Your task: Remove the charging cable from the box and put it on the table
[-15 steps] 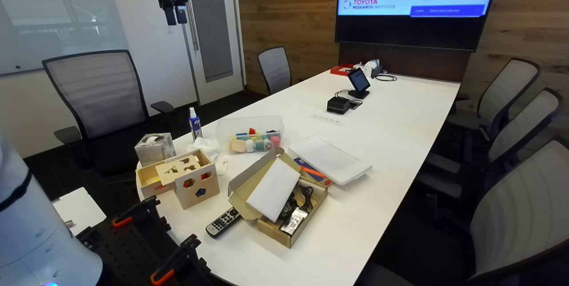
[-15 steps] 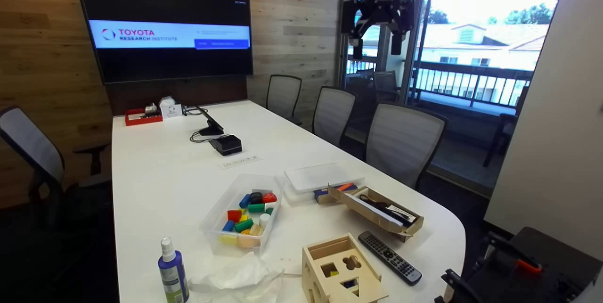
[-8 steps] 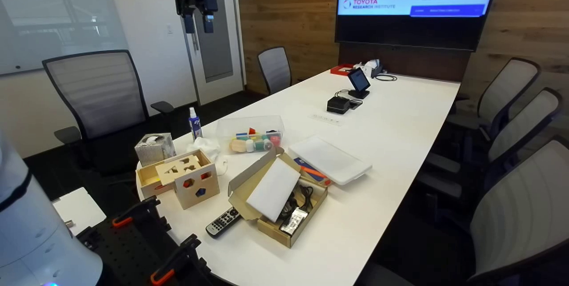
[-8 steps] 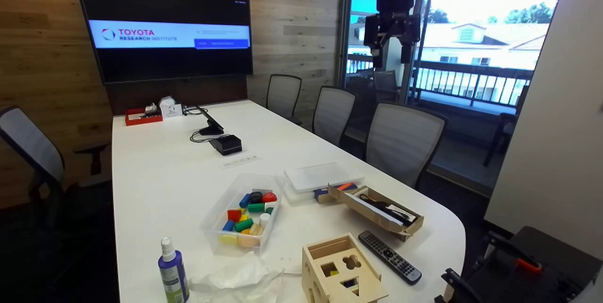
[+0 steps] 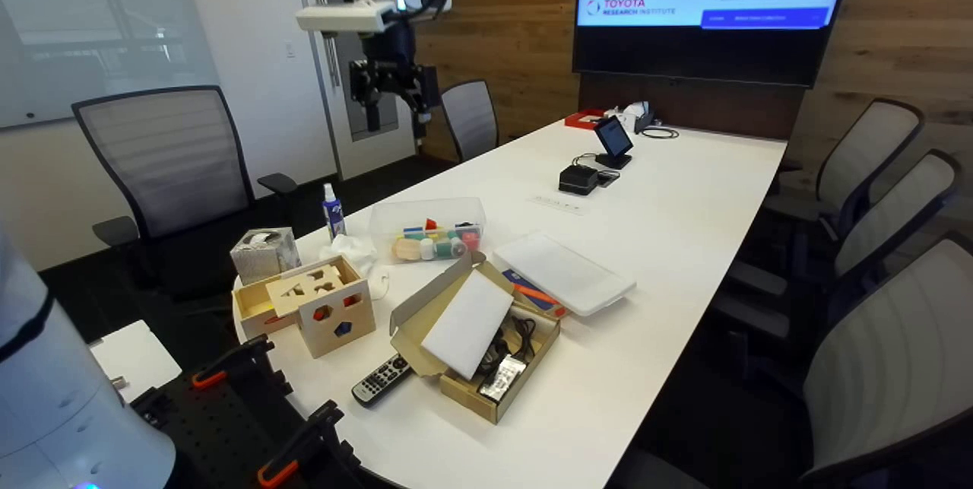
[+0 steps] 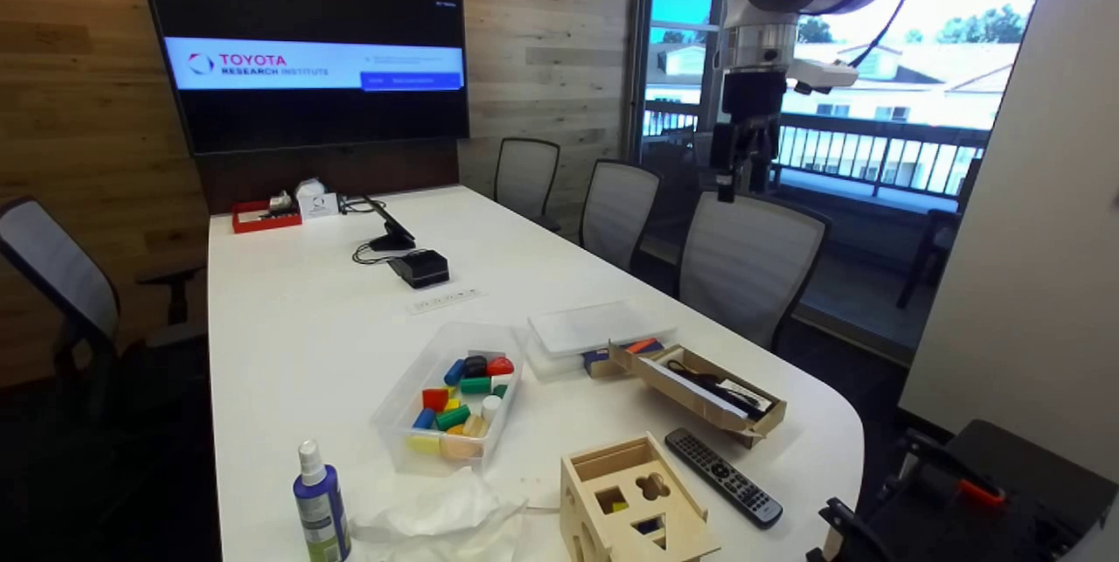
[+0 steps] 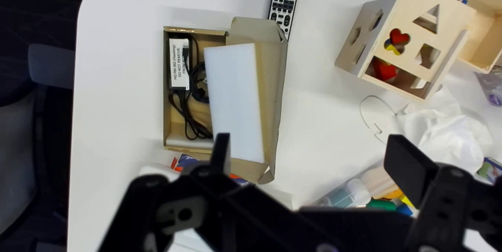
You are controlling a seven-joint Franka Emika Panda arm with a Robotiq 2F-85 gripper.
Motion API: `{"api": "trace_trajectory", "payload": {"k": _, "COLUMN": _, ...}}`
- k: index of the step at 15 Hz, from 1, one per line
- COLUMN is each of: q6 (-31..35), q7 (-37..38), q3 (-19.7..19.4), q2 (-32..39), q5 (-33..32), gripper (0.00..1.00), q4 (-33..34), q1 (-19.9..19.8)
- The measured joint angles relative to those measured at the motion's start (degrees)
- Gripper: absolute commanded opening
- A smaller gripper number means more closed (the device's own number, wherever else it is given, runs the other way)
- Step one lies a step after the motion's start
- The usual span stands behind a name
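The smooth white counter (image 5: 608, 352) carries a tan cardboard box (image 7: 270, 85), folded open. Well apart from it, the black two-jawed end effector (image 5: 397, 133) hangs released, jaws spread wide. A flat white foam slab (image 7: 235, 103) lies partly across the box; inside, partly hidden, the thin black charging cable (image 7: 199, 94) lies bunched in loops, joined to a white-labelled rectangular adapter (image 7: 179, 64).

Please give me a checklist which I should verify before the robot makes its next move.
1. Gripper open: ok, fingers wide apart.
2. Lid of the box open: ok.
3. Cable uncovered: not ok, white foam hides part of it.
4. Gripper lined up with cable: not ok, in the wrist view the cable lies outside the finger gap.
5. Cable not caught under anything: cannot tell, partly hidden.
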Motion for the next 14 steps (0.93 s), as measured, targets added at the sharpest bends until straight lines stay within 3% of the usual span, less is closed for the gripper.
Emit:
{"api": "trace_trajectory", "payload": {"k": 7, "q6": 25.40, "q7": -8.38, "q3": -4.85, "q2": 9.50, "q5": -0.12, "gripper": 1.00, "q4": -11.85, "q1": -3.60}}
{"api": "trace_trajectory", "payload": {"k": 11, "q6": 35.10, "q7": -17.11, "q3": -6.18, "q2": 18.80, "q5": 5.72, "gripper": 1.00, "q4": -11.77, "q1": -6.24}}
{"api": "trace_trajectory", "payload": {"k": 14, "q6": 37.64, "q7": -22.63, "q3": -4.38, "q2": 26.20, "q5": 10.16, "gripper": 1.00, "q4": -8.92, "q1": -8.80}}
